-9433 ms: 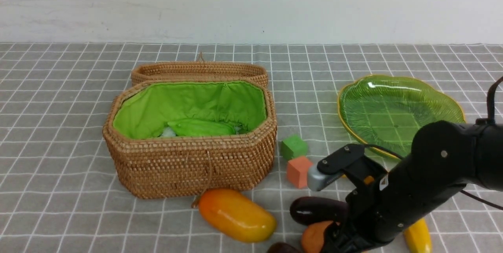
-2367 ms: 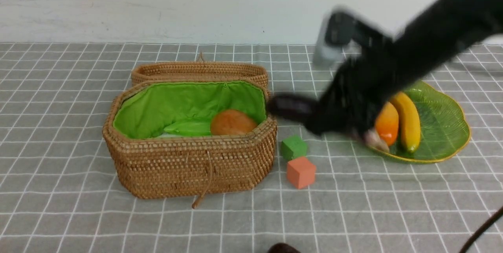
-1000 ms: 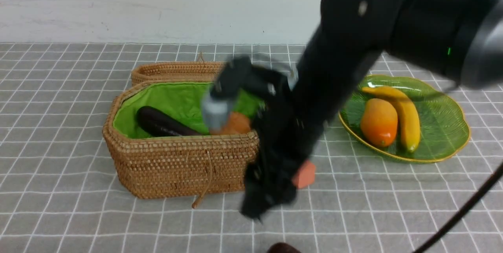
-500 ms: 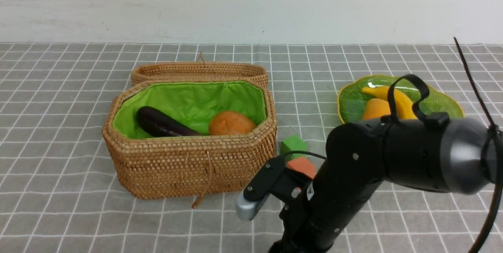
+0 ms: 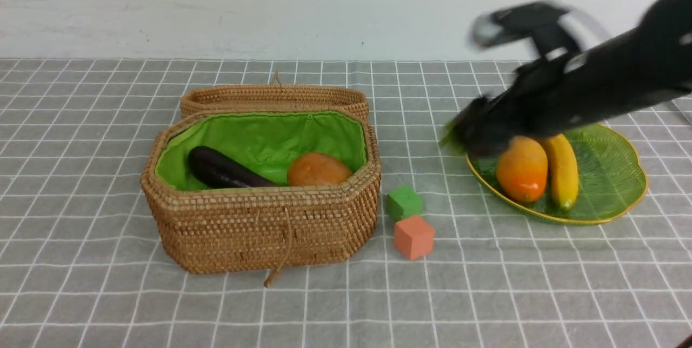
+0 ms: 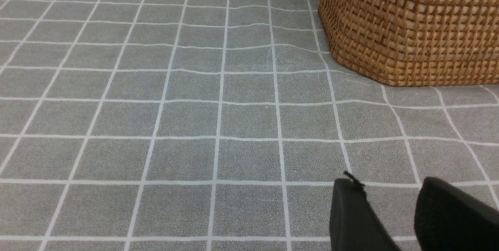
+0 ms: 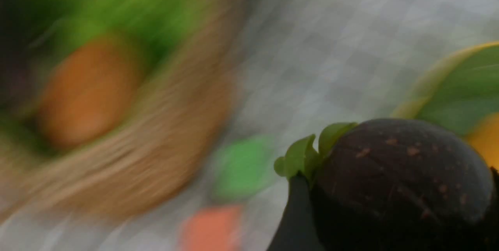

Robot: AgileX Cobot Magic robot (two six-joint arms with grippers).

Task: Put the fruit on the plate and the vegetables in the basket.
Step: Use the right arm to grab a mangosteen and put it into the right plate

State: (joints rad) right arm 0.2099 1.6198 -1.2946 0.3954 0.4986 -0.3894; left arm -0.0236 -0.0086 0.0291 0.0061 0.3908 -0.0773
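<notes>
The tan woven basket [image 5: 259,229] holds a dark purple eggplant [image 5: 224,171] and an orange-brown potato [image 5: 319,169]. On the green leaf-shaped plate [image 5: 611,175] lie a mango [image 5: 521,168] and a banana [image 5: 563,172]. My right gripper [image 5: 478,134], blurred by motion, hangs over the plate's left rim. It is shut on a round dark maroon fruit [image 7: 401,181] with small green leaves. My left gripper [image 6: 390,182] stands open and empty above the cloth beside the basket's wall [image 6: 409,29].
A green cube [image 5: 404,202] and a salmon cube [image 5: 414,236] sit on the checked cloth between basket and plate. The basket's woven lid [image 5: 275,98] lies open behind it.
My right arm has swung up from the table's front edge to the plate's left rim, carrying the dark maroon fruit. The left arm has not moved.
</notes>
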